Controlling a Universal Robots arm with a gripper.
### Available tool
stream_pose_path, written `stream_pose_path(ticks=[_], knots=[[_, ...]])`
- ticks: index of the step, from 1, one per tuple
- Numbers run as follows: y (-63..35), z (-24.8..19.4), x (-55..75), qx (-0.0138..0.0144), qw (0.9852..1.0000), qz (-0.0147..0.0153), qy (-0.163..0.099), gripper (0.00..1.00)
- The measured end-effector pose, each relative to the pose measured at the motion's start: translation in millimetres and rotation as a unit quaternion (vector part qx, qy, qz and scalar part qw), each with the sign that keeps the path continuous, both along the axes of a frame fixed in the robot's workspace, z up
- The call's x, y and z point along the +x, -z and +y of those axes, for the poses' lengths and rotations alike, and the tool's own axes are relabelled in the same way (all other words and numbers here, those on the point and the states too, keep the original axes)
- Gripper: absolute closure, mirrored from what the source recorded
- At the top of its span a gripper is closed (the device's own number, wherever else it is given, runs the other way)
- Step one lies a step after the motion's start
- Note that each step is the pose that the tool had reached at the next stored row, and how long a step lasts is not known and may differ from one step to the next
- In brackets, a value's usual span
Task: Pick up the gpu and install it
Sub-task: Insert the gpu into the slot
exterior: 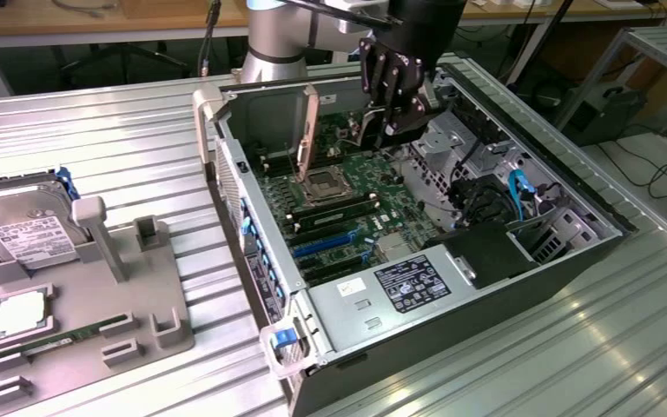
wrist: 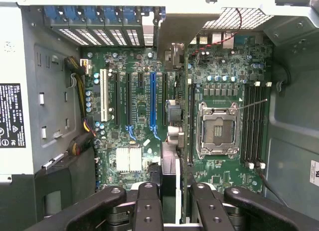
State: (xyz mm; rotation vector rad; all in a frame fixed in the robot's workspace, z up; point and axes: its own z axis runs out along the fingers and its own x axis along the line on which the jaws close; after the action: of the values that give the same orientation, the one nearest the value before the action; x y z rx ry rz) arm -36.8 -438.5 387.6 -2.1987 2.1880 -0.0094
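The gpu (wrist: 174, 156) shows edge-on in the wrist view, a thin card with its silver end bracket toward the case's rear wall, and my gripper (wrist: 177, 211) is shut on it. It hangs over the green motherboard (wrist: 124, 136), between the blue expansion slot (wrist: 153, 104) and the CPU socket (wrist: 217, 129). I cannot tell whether it touches the board. In the exterior view my gripper (exterior: 389, 122) reaches down into the open computer case (exterior: 253, 234), with the gpu (exterior: 371, 130) reaching left from the fingers to its upright metal bracket.
At the exterior view's left, a grey fixture tray (exterior: 136, 304) holds a silver hard drive (exterior: 27, 230), a CPU chip (exterior: 21, 314) and a narrow memory stick (exterior: 49, 343). Inside the case lie the power supply (exterior: 409, 282) and cable bundles (exterior: 507, 195).
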Motion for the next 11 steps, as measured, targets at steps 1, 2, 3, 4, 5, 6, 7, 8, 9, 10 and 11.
stream_pose_path(ticks=[1,2,3,4,5,6,7,8,9,10,11], knots=[[0.3,0.0,0.0,0.0,1.0,0.0,0.0,0.72],[0.6,0.0,0.0,0.0,1.0,0.0,0.0,0.72],[0.9,0.0,0.0,0.0001,1.0,0.0,0.0,0.72],[1.3,0.0,0.0,0.0,1.0,0.0,0.0,0.72],[1.6,0.0,0.0,0.0,1.0,0.0,0.0,0.72],[2.0,0.0,0.0,0.0,1.0,0.0,0.0,0.72],[2.4,0.0,0.0,0.0,1.0,0.0,0.0,0.72],[2.9,0.0,0.0,0.0001,1.0,0.0,0.0,0.72],[3.2,0.0,0.0,0.0,1.0,0.0,0.0,0.72],[3.7,0.0,0.0,0.0,1.0,0.0,0.0,0.72],[4.1,0.0,0.0,0.0,1.0,0.0,0.0,0.72]])
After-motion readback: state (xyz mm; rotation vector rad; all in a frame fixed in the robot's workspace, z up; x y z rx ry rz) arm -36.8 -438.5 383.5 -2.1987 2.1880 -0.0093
